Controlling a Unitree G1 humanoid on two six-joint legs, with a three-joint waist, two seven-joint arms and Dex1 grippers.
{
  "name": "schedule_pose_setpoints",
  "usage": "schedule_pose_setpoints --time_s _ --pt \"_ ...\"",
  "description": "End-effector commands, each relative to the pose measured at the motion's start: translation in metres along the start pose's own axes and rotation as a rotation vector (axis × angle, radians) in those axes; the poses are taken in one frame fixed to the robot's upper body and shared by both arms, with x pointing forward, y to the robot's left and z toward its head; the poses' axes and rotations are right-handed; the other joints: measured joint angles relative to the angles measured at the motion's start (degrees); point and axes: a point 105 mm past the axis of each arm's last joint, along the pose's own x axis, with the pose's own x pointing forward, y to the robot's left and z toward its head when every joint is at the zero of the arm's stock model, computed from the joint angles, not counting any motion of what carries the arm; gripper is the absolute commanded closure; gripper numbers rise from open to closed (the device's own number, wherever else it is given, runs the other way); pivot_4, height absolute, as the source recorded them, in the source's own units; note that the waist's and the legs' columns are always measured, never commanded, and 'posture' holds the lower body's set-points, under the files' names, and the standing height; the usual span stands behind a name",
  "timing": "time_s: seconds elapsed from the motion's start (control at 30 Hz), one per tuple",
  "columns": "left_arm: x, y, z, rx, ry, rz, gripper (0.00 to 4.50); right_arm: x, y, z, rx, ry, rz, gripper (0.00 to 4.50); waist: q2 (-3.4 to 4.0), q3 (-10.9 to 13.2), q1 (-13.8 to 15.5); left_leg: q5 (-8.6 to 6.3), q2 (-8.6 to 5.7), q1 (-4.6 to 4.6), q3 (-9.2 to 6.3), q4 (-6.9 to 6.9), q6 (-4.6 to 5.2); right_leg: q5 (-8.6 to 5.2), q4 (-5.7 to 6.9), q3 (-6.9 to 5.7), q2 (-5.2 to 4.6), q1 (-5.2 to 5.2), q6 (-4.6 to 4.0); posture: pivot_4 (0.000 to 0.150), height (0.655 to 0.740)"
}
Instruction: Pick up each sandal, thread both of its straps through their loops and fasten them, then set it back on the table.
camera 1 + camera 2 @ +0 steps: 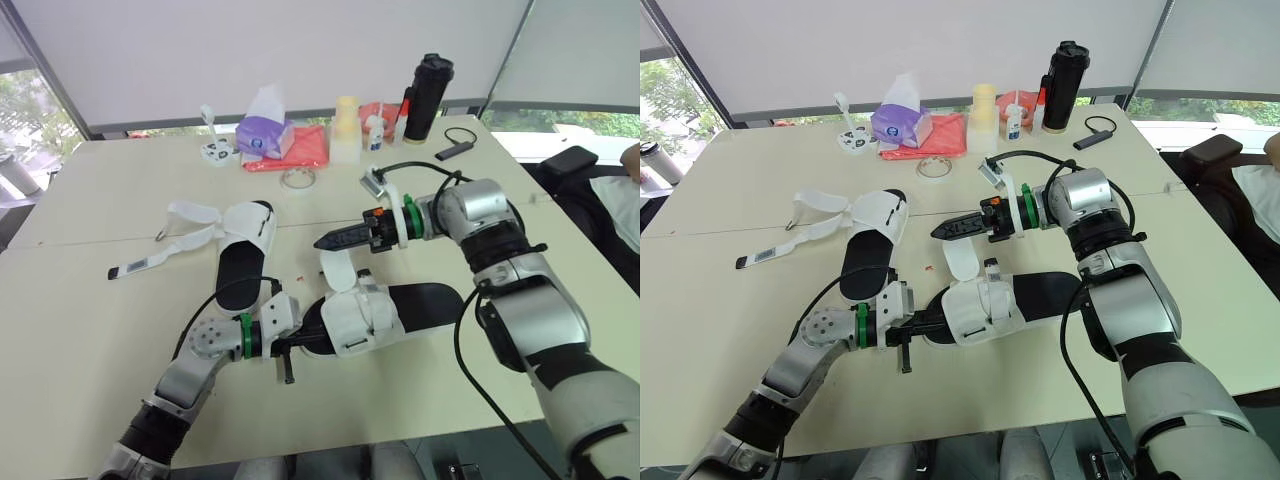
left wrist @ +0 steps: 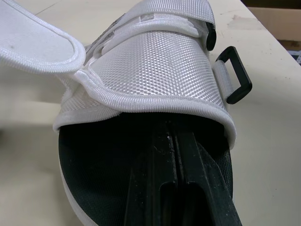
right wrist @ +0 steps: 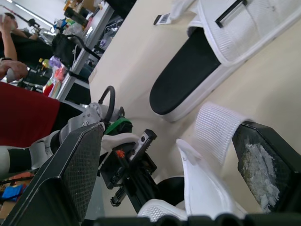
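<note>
Sandal [image 1: 390, 305], left claw [image 2: 172, 136] inside (right claw [image 1: 330, 241] above)

Wide-open table [image 1: 80, 320] near left; far sandal [image 1: 245, 250] and loose straps [image 1: 190, 222] crowd the middle; clutter [image 1: 300, 148] lines the back edge.

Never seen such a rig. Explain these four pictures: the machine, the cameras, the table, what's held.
This is a humanoid robot; each arm ends in a two-fingered gripper. Two pictures come from its head, looking down; two from cameras on its wrists. On the table lie a far sandal and a near sandal, both white, with a black bottle and tissue pack behind. The left gripper, shut, pokes into the near sandal's toe end. The right gripper hangs open by that sandal's loose strap.
</note>
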Motion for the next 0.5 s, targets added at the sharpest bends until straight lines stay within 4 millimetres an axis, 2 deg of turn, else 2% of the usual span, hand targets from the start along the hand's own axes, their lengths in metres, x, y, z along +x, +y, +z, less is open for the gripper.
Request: schedule_pose_setpoints --time_s 0.03,0.33,0.43,0.47,0.5 --pt "0.001 -0.002 0.003 0.007 -0.007 0.003 4.5 -0.002 0.017 0.017 -0.05 -0.028 0.049 0.03 0.0 0.0 0.0 0.0 0.0 0.0 0.0 0.0 0.0 0.0 0.0 0.0 0.0 0.0 0.0 0.15 0.74" --pt "0.002 -0.004 0.003 0.002 -0.012 0.0 4.5 0.001 0.027 0.019 -0.061 -0.029 0.09 0.03 0.0 0.0 0.0 0.0 0.0 0.0 0.0 0.0 -0.01 0.0 0.01 0.0 0.0 -0.01 0.0 0.15 0.74" --pt "0.002 -0.005 0.003 0.001 -0.012 -0.001 4.5 0.002 0.03 0.019 -0.07 -0.03 0.1 0.81 0.0 0.0 0.0 0.01 0.0 0.0 0.0 -0.01 -0.01 0.0 0.02 0.0 0.0 -0.02 0.0 0.15 0.74" --pt "0.002 -0.006 0.003 0.0 -0.012 -0.002 4.5 0.002 0.031 0.02 -0.073 -0.033 0.104 1.17 0.0 0.0 0.0 0.01 0.0 0.0 0.0 0.0 -0.01 0.0 0.03 0.01 0.0 -0.03 0.0 0.15 0.74" --pt "0.002 -0.006 0.003 0.0 -0.011 -0.002 4.5 0.002 0.031 0.02 -0.075 -0.034 0.106 1.74 0.0 0.0 0.0 0.01 0.0 0.0 -0.01 -0.01 -0.01 0.0 0.05 0.01 0.0 -0.03 0.0 0.15 0.74"
